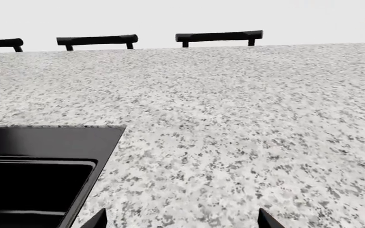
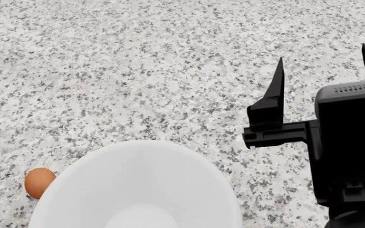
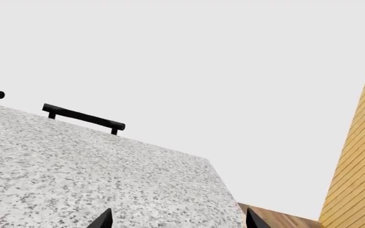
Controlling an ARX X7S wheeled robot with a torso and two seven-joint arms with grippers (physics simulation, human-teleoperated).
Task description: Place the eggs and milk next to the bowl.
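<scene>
bench (image 2: 138,61): speckled granite | bowl (image 2: 138,185): white, at head view's near edge | right gripper (image 2: 325,71): jaws wide apart, holding nothing | left gripper (image 1: 181,221): only tips visible, apparently spread, empty | egg (image 2: 38,182): just beside bowl's left rim

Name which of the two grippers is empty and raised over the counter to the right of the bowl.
The right gripper: its two dark fingers stand apart with nothing between them, to the right of the white bowl. The left gripper looks over a dark sink instead.
</scene>
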